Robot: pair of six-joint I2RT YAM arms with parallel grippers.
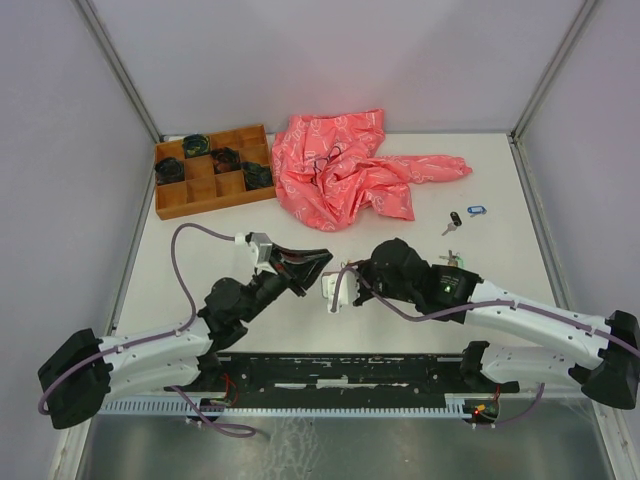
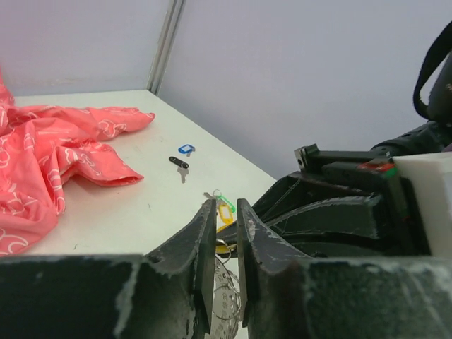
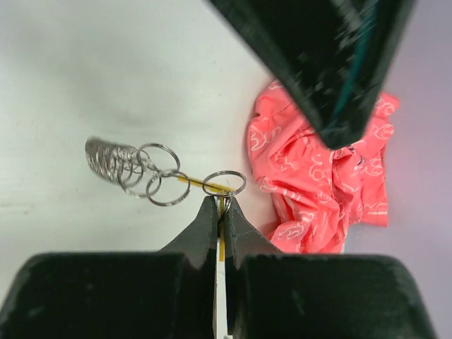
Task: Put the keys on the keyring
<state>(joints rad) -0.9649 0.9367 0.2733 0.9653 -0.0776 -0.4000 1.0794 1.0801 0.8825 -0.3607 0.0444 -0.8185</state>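
- Top external view: on the table [image 1: 520,250] the two arms meet nose to nose near the middle. The right gripper [image 3: 220,201] points towards the left gripper [image 2: 226,205].
- Right jaws are clenched on the keyring [image 3: 109,157], pinching its yellow segment, with one wire loop sitting just past the fingertips.
- Left jaws stand a narrow slit apart and grasp nothing that I can see. In the right wrist view they hang beside the ring, not on it.
- From the right jaws the keyring's long axis runs out sideways to the left of that view, with loose loops first and the tight coil at the free end.
- Green- and yellow-tagged keys [image 1: 450,258] lie just beside the right arm, behind its gripper. A black-tagged key [image 2: 178,162] and a blue-tagged key [image 2: 186,149] lie farther off, close together.
- All the keys are apart from the ring and none is threaded. The right gripper is the one to fetch them, I judge, once the left one has taken the ring.
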